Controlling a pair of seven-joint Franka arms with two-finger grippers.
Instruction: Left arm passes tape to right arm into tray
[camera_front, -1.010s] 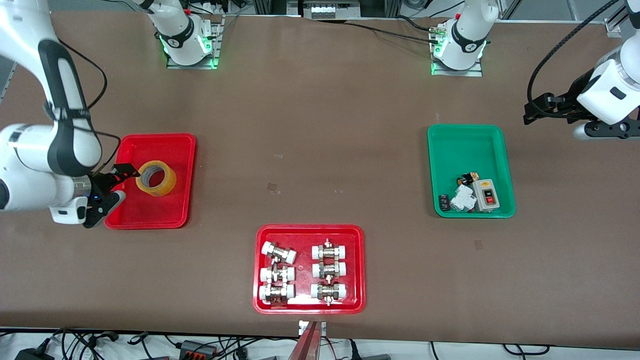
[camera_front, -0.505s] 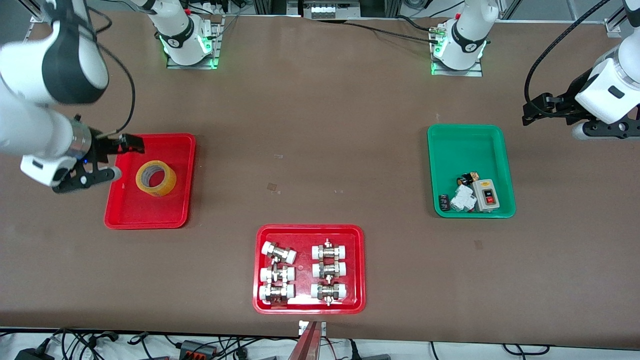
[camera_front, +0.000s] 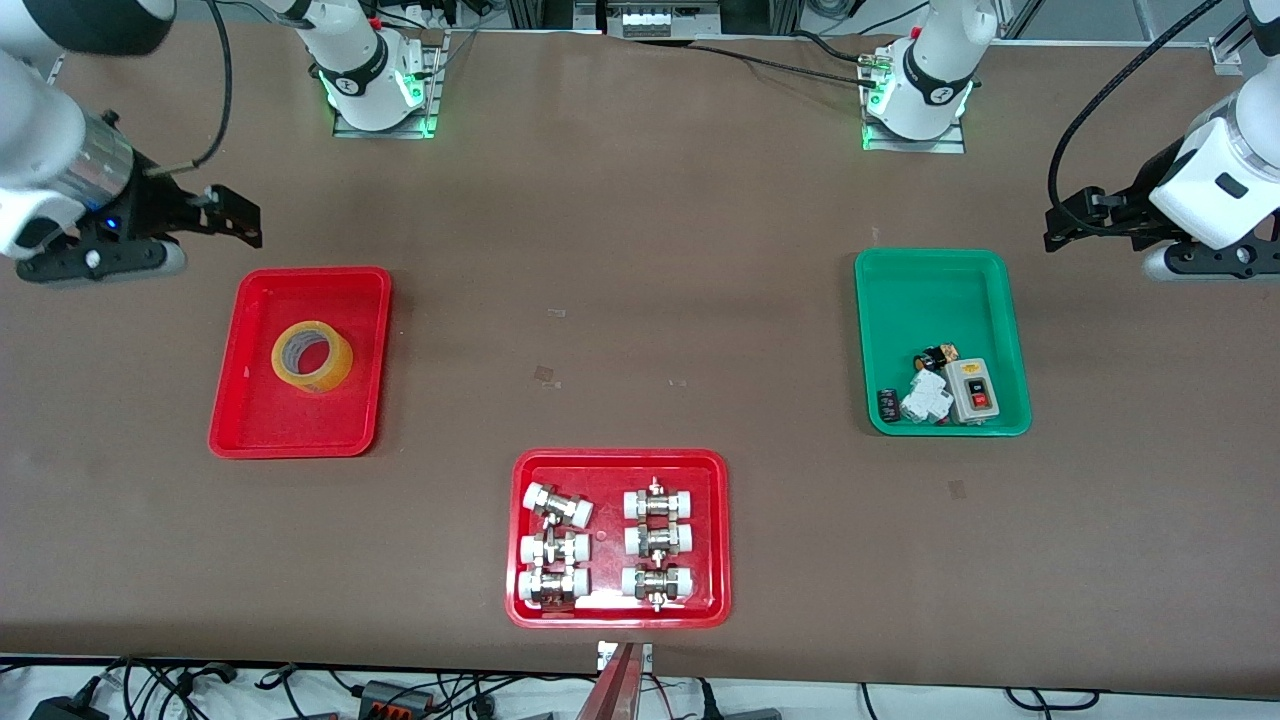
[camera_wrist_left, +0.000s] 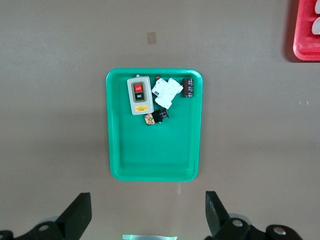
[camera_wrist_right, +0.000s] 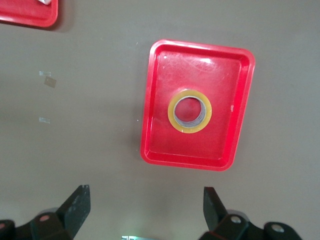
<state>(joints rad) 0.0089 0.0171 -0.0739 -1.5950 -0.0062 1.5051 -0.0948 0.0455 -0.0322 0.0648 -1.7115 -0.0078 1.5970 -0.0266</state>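
The yellow tape (camera_front: 312, 357) lies flat in the small red tray (camera_front: 300, 425) at the right arm's end of the table, with nothing touching it. The right wrist view shows the tape (camera_wrist_right: 190, 111) in the middle of the tray (camera_wrist_right: 165, 147). My right gripper (camera_front: 205, 235) hangs in the air over bare table beside the tray, on the side of the robot bases. Its jaws are open and empty (camera_wrist_right: 145, 200). My left gripper (camera_front: 1100, 235) waits open and empty over bare table beside the green tray, as its own wrist view shows (camera_wrist_left: 147, 202).
A green tray (camera_front: 935, 290) at the left arm's end holds a grey switch box (camera_front: 970, 390) and small electrical parts. A wider red tray (camera_front: 618, 462) near the front camera holds several pipe fittings. Both arm bases stand at the table's top edge.
My right gripper, open beside the tape in the tray one second ago, has lifted away toward the robot bases. The tape stayed in the tray. The left arm barely moved.
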